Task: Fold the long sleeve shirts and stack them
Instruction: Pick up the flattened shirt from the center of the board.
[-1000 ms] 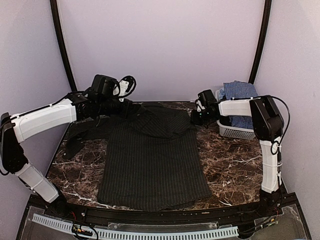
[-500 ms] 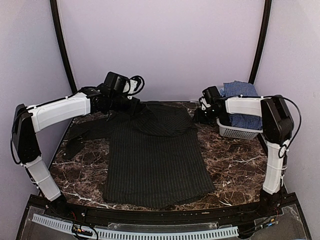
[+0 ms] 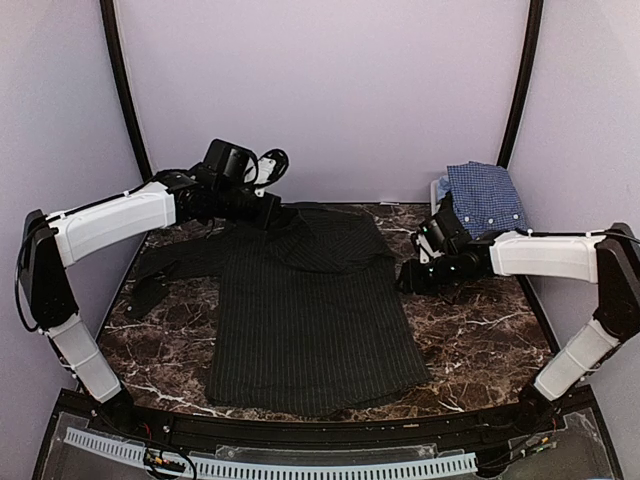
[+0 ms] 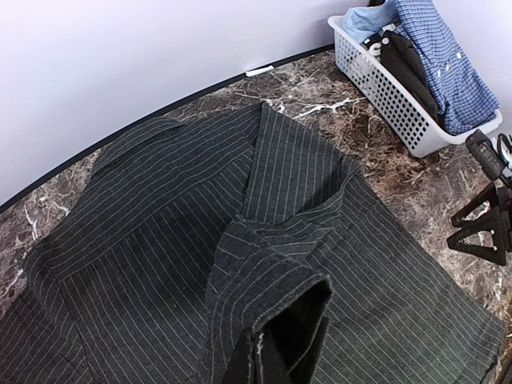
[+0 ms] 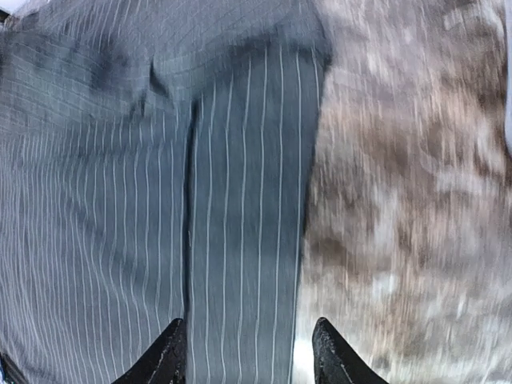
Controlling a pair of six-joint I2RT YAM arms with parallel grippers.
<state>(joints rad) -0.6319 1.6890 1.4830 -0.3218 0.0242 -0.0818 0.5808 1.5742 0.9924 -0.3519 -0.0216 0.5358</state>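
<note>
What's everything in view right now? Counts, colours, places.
black pinstriped shirt: 1, black with thin light stripes, spread flat mid-table.
blue check shirt: 1, blue-and-white, heaped in the basket.
dark cloth: 1 bundle, black, also in the basket.
basket: 1, white slatted plastic, far-right corner.
table: 1, dark marble pattern.
left gripper: 1, black, shut on the black pinstriped shirt's sleeve end, far side.
right gripper: 1, black, open, empty, over the shirt's right edge.

A raised fold of the black pinstriped shirt (image 4: 160, 208) is covering the fingertips of the left end effector (image 4: 268, 362); blur is smearing the bench (image 5: 400, 200) in the right wrist view.
</note>
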